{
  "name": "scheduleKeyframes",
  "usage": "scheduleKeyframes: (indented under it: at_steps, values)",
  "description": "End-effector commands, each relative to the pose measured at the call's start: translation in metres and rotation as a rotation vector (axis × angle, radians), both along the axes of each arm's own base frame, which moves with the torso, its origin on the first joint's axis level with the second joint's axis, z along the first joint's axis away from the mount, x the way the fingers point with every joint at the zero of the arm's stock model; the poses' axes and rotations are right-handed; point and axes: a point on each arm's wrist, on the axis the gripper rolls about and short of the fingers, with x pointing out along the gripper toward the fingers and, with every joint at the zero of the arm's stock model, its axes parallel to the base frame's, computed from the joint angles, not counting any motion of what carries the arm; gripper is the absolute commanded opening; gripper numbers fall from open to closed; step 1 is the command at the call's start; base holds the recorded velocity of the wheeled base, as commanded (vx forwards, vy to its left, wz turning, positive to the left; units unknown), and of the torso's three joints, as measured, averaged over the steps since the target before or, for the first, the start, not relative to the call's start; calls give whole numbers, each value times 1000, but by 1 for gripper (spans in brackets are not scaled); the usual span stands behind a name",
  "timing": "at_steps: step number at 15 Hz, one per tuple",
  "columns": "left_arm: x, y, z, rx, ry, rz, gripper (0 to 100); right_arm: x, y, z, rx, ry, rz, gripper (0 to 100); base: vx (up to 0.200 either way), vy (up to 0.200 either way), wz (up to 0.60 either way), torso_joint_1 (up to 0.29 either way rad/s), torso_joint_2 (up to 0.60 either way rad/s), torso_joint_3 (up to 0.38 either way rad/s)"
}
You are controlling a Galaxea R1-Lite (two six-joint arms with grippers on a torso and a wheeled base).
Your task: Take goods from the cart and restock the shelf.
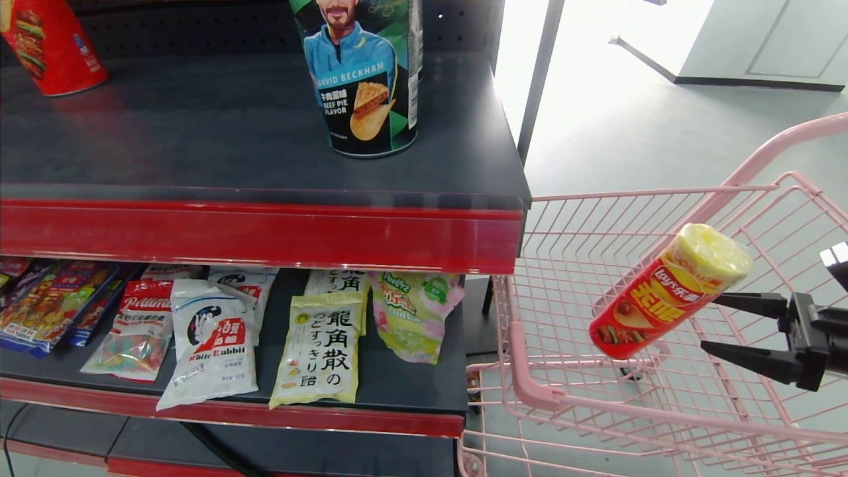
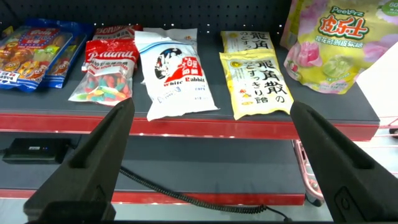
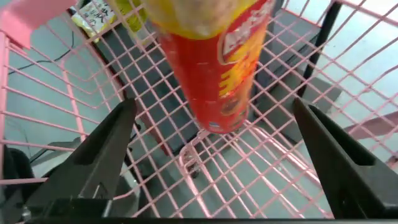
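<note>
Over the pink cart, the right hand hung with its fingers apart, gripping nothing. The red chip can sat tilted inside the cart (yellow lid uppermost), just beyond the fingertips. Facing the lower shelf and its snack bags, the left hand was likewise spread wide and empty.

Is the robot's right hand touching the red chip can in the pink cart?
Apart. The right wrist view shows the red chip can between the right gripper's open fingers, with a clear gap on each side.
</note>
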Motion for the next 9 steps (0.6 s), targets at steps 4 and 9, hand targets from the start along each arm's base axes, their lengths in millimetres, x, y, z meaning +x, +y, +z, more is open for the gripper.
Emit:
scheduleKeyframes:
  at_steps: [4,9]
  values:
    - [0,0,0,0,0,1,100,14,18,9,-36,15,52,100,0,0,0,0,0,0]
    - [0,0,0,0,0,0,100,34,9,13,-43,10,29,100,0,0,0,0,0,0]
